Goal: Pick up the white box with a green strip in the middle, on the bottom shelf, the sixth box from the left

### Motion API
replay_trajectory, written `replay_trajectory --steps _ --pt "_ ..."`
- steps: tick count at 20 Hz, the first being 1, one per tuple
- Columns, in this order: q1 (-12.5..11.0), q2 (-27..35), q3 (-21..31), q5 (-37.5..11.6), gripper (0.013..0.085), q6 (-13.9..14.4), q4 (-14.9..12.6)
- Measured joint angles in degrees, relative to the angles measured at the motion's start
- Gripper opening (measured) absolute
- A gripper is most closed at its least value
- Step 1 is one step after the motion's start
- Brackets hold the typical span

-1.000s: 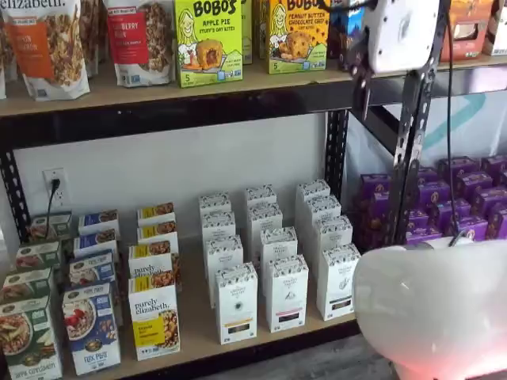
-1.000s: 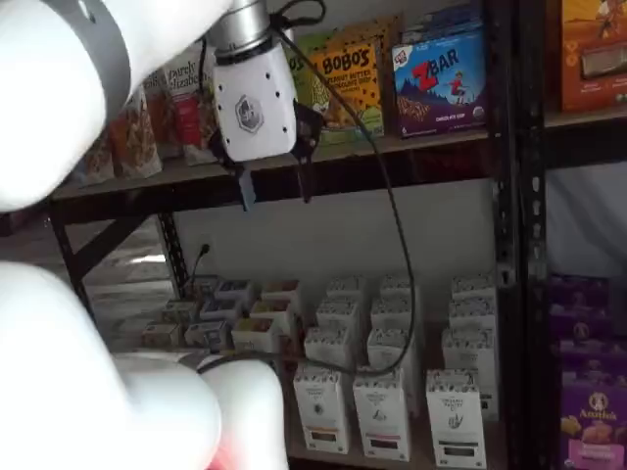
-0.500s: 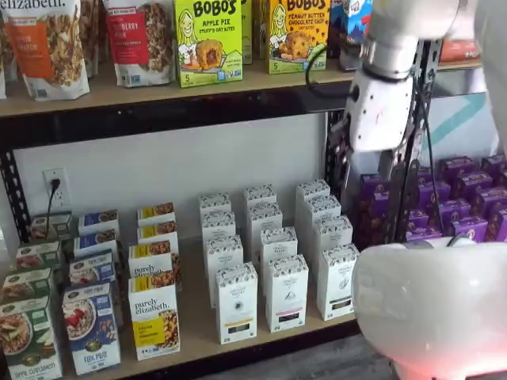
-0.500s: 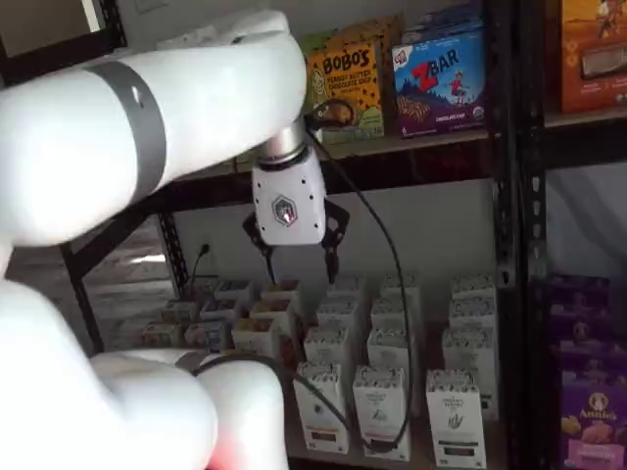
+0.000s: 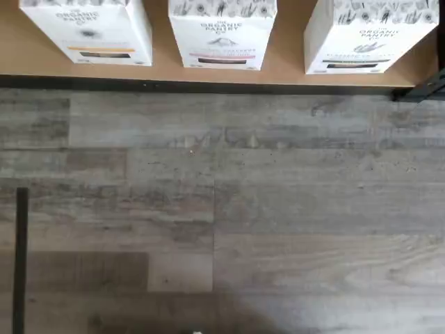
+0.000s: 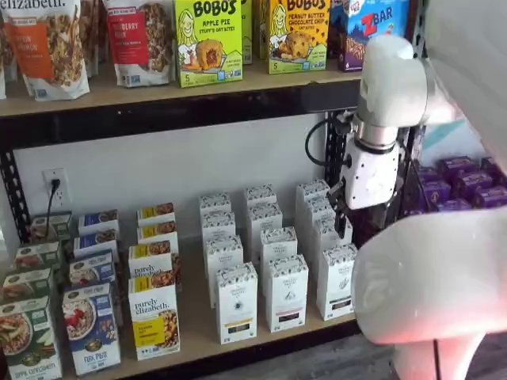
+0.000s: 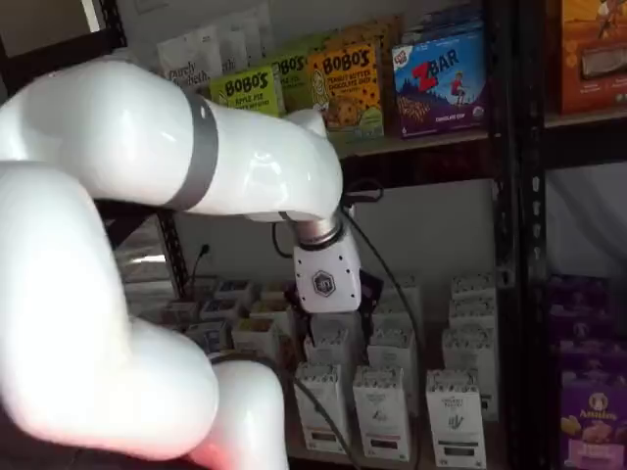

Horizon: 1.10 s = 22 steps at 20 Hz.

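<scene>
The bottom shelf (image 6: 194,321) is a pale wood board with a black front rail, and it holds rows of white boxes. The front right white box (image 6: 338,283) also shows in a shelf view (image 7: 456,419). In the wrist view this box (image 5: 368,28) has a dark greenish strip and stands beside an orange-strip box (image 5: 87,31) and a pink-strip box (image 5: 221,31). My gripper (image 6: 356,222) hangs over the floor, in front of the white boxes. In a shelf view (image 7: 333,318) only its white body is clear. The fingers are lost against dark background.
Cereal boxes (image 6: 154,317) fill the shelf's left part. Bobo's boxes (image 6: 207,39) stand on the shelf above. A black upright (image 6: 337,150) is right beside the gripper, with purple boxes (image 6: 467,170) beyond it. My white arm link (image 6: 428,293) blocks the lower right. Grey plank floor (image 5: 222,209) lies in front.
The gripper has come down from the upper shelf's level and hangs over the floor in front of the bottom shelf. The arm now fills more of both shelf views.
</scene>
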Motion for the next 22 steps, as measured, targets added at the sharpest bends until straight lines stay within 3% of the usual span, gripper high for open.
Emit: replay_trajectory --steps 4,9,12,18,22 --pt "-1.73 7.07 0.82 -7.86 0.085 -1.9 0.22" --pt "-2.58 16.54 0.5 -16.79 0.085 -0.82 -2.41" --pt "-2.85 22.68 -1.17 -19.36 0.085 -2.3 -0.95" --pt "-3.82 38.2 -5.4 -31.86 0.085 -0.07 -4.41" --pt "-4.03 46.06 -9.53 -36.23 0.085 1.61 -6.39"
